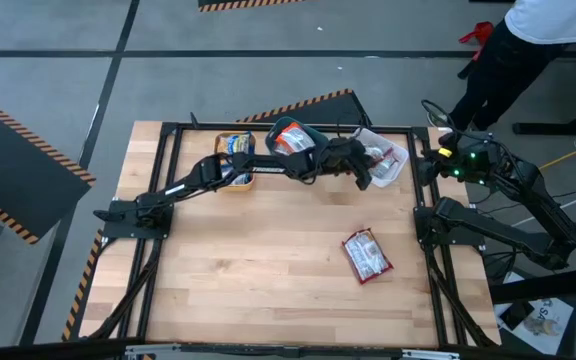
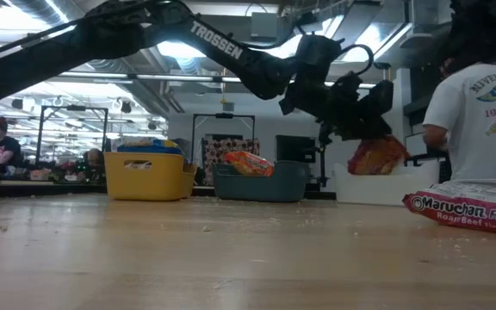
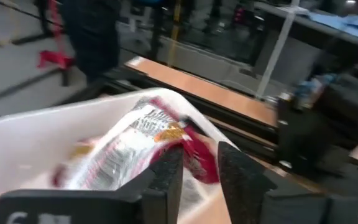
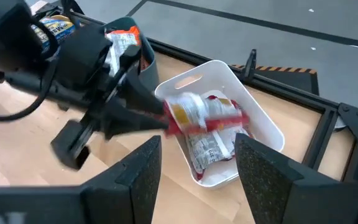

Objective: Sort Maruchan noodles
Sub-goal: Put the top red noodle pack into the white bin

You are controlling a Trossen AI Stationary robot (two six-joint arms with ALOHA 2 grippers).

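Note:
My left gripper (image 4: pixel 165 118) reaches over the white bin (image 4: pixel 260 121) at the table's far edge. Its fingers (image 3: pixel 166 177) stand a little apart, so it is open. The end of a dark red-and-white noodle packet (image 4: pixel 207 115) lies between them. The packet sits roughly level above another red-and-white packet (image 4: pixel 207 152) that lies in the bin. A third such packet (image 1: pixel 366 255) lies flat on the table toward the near right. My right gripper (image 4: pixel 197 180) is open and drawn back at the table's right side. My left gripper has the packet's red end (image 3: pixel 194 158) between its parted fingers, which come nearly level from the table's left. The packet is clear of the bin's floor, above the packet lying there. I cannot tell whether the fingers touch it.
Left of the white bin stand a teal bin (image 1: pixel 293 135) with an orange packet and a yellow bin (image 1: pixel 236 160) with a blue-and-yellow packet. A person (image 1: pixel 528 40) stands beyond the table's far right corner. Bare wood fills the near half except where the noodle packet lies toward the right.

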